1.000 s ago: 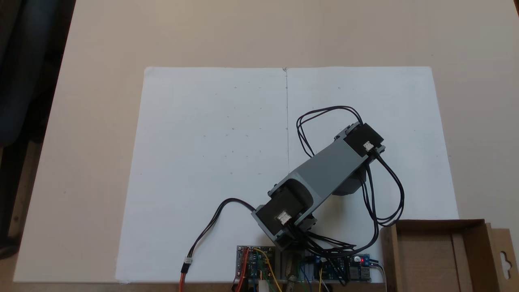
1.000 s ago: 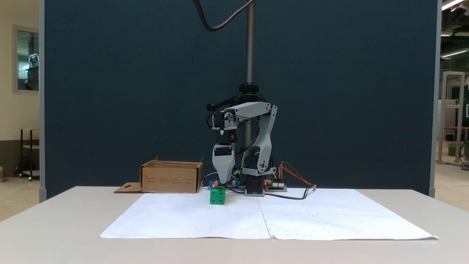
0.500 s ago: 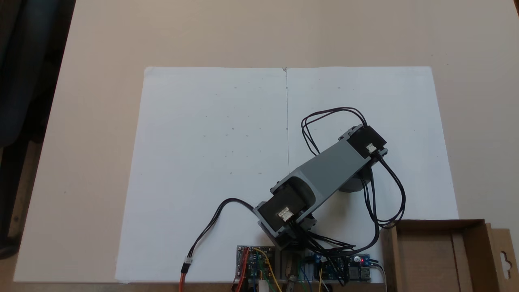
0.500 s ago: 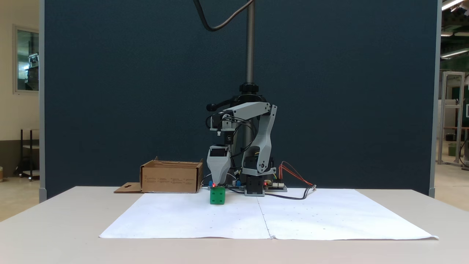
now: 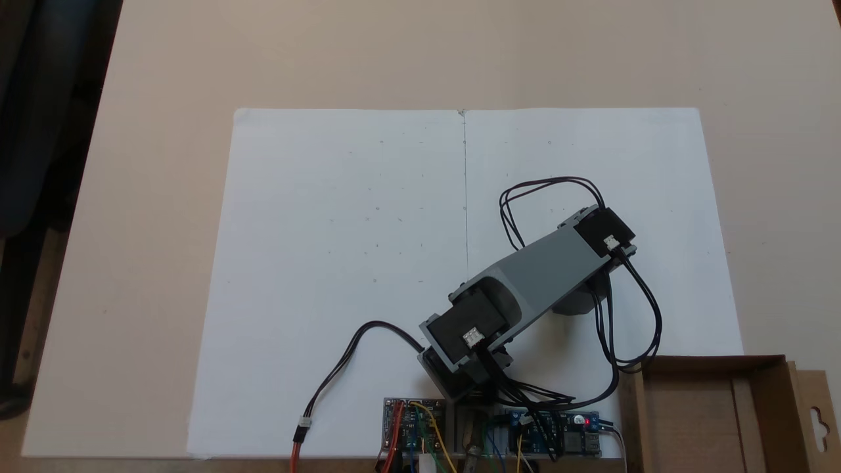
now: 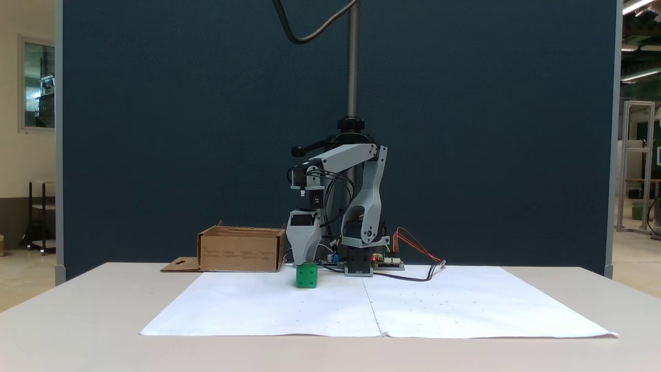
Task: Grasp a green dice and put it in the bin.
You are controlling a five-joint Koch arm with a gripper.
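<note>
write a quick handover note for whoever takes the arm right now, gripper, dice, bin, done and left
Gripper: pointing down with its tip right at the top of the green dice; open or shut cannot be told, no grasp visible.
Green dice: sitting on the white paper, under the arm in the fixed view from above.
Bin: beside the arm's base, nothing seen in it.
Done: approach to the dice.
Left: grasp, lift, carry to the bin, release.

Green dice (image 6: 306, 276) under the arm (image 5: 535, 276); claw (image 6: 301, 262) tips indistinct.
</note>
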